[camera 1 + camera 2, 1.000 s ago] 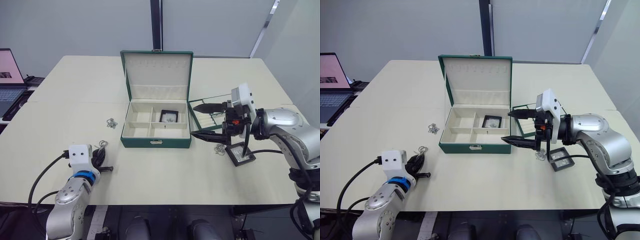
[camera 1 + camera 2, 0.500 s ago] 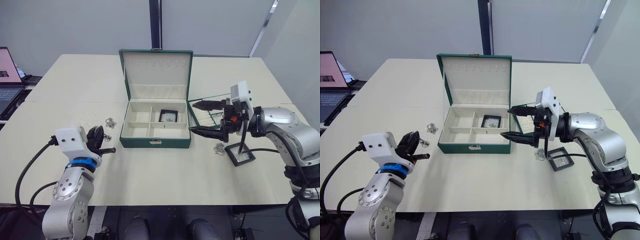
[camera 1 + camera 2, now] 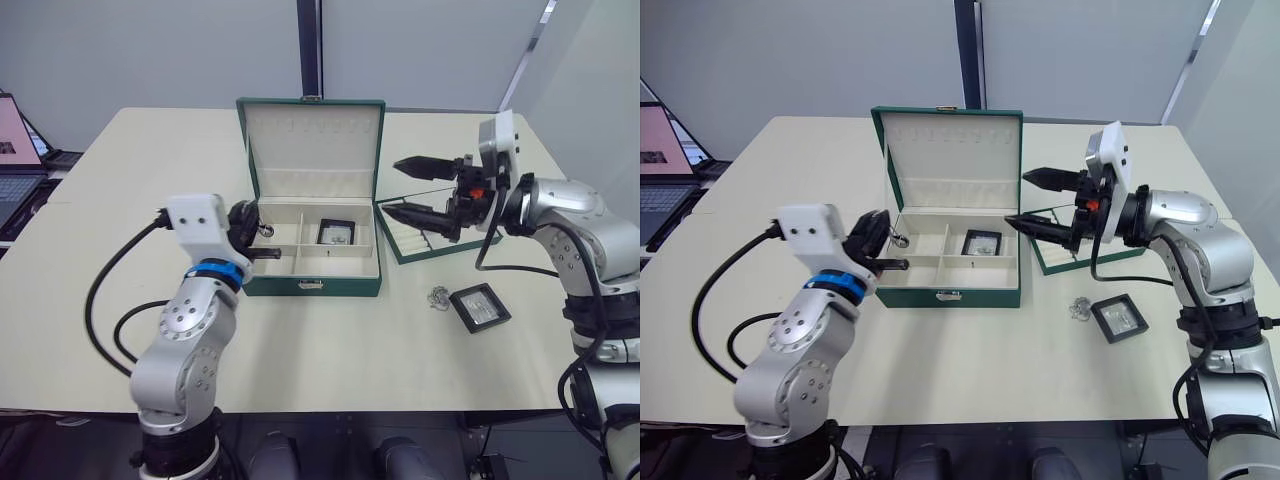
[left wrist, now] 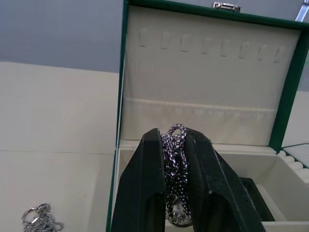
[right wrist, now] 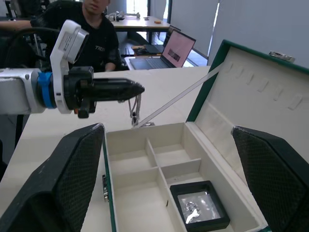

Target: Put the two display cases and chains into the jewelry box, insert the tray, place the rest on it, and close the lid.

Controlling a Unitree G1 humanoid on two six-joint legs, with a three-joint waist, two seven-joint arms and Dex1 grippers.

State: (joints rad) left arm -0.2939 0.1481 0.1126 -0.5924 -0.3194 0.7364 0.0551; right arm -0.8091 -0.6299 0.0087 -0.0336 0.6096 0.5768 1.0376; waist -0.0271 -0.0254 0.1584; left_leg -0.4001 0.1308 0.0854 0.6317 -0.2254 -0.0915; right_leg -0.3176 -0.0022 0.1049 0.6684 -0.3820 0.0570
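Observation:
The jewelry box (image 3: 312, 283) stands open mid-table, its lid (image 3: 312, 140) upright. One display case (image 3: 337, 232) lies in a back compartment of the box. Another display case (image 3: 480, 307) lies on the table to the right, a loose chain (image 3: 438, 296) beside it. My left gripper (image 4: 174, 139) is shut on a silvery chain (image 4: 175, 183), which hangs over the box's left compartments. A further chain (image 4: 41, 218) lies on the table left of the box. My right gripper (image 3: 392, 186) hovers open and empty above the tray (image 3: 450, 243), just right of the box.
A laptop (image 3: 665, 150) sits on a side table at the far left. A person (image 5: 91, 29) sits beyond the table's left side. My left arm's black cable (image 3: 110, 300) loops over the front left of the table.
My left arm has lifted from the table's front left and carried the chain over to the box. My right gripper has risen and drawn back from the outer display case, still open.

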